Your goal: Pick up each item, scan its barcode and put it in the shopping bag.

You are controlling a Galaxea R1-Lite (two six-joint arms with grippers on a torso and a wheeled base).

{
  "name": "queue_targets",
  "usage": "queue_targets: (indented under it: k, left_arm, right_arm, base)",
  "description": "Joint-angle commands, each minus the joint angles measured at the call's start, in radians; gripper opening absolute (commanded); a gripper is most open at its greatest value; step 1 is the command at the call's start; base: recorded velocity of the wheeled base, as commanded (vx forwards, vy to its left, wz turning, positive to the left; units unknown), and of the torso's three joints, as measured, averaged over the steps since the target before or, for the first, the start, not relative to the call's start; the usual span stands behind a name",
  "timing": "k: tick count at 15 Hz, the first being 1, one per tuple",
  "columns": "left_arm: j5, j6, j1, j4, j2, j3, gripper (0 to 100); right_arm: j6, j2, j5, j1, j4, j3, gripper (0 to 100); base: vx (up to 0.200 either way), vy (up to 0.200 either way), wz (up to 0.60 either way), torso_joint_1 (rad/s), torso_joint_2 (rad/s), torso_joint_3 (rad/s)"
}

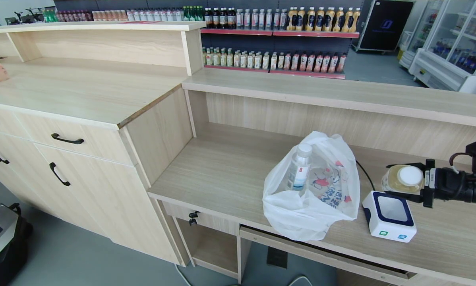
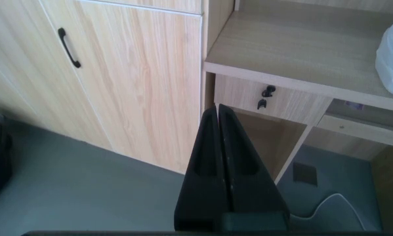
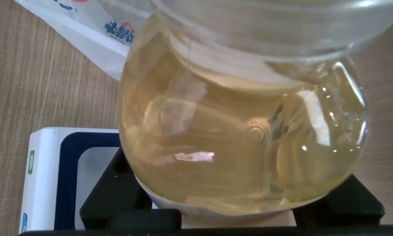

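Head view puts the right gripper (image 1: 407, 180) at the right end of the tabletop (image 1: 222, 171), its jaws clamped from the right on a bottle (image 1: 392, 180) of pale yellow liquid with a white cap. The bottle hangs clear of the wood, just over the far edge of the scanner (image 1: 389, 215). Its cap faces upward, so its long axis looks roughly upright, though the exact tilt is hard to judge.

Right wrist view looks past the bottle's rounded body (image 3: 242, 144) to the scanner's dark-framed window (image 3: 52, 170) below it. From that view I judge this to be the scanning step. Where the barcode faces cannot be told.

What the coming move depends on is the line from bottle to bag. The shopping bag (image 1: 313, 206) stands to the left of the gripper, just beside the scanner, with its mouth open upward and a clear bottle (image 1: 299, 167) already upright inside. A carry to the left should reach it — high enough to clear the bag's rim.

The right arm is plainly the nearer one. The left gripper (image 2: 217, 151) is closed with nothing in it, held up above tabletop height in front of the counter — well apart from the bag.
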Motion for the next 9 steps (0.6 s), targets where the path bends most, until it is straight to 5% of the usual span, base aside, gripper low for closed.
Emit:
queue_targets:
  k: [1, 9]
  left_arm:
    - [0.0, 0.0, 0.0, 0.0, 0.0, 0.0, 0]
    - [0.0, 0.001, 0.0, 0.0, 0.0, 0.0, 0]
  right_arm:
    - [0.0, 0.007, 0.0, 0.003, 0.0, -0.004, 0]
    - [0.005, 0.002, -0.001, 0.006, 0.002, -0.002, 0]
  base:
    - [0.0, 0.0, 0.0, 0.0, 0.0, 0.0]
    - [0.0, 0.0, 0.0, 0.0, 0.0, 0.0]
